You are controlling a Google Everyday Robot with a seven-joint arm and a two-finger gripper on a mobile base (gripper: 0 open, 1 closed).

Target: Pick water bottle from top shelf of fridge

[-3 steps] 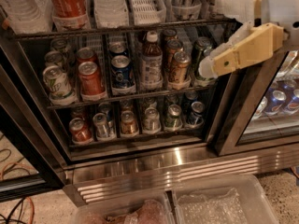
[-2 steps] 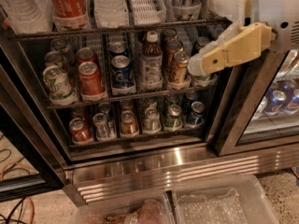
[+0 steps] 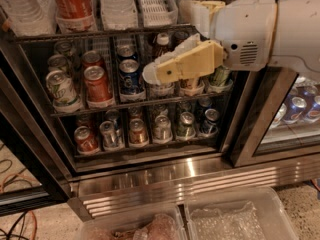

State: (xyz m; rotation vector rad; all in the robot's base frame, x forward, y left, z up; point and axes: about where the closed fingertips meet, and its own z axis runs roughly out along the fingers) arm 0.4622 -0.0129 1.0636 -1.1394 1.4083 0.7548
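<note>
The fridge [image 3: 165, 181] stands open in front of me. Its top shelf [image 3: 156, 6] carries white slotted lane trays along the upper edge of the view. The water bottle [image 3: 22, 9], clear and ribbed with a red-edged label, stands at the far left of that shelf, cut off by the frame. A red cola bottle [image 3: 72, 1] and a whitish ribbed bottle [image 3: 117, 4] stand to its right. My gripper [image 3: 152, 74], yellowish on a white arm, reaches in from the right in front of the middle rack. It is also in front of the top shelf's edge and well to the right of the water bottle.
Rows of drink cans fill the middle rack [image 3: 95, 81] and the lower rack [image 3: 137, 131]. A black door frame [image 3: 257, 119] separates a closed glass door with cans [image 3: 300, 109] on the right. Two clear plastic bins [image 3: 235, 219] lie on the floor. Cables [image 3: 15, 179] lie at the left.
The arm and gripper have moved left and slightly down, from the right door frame to in front of the middle rack's cans. The bottles and cans have not moved.
</note>
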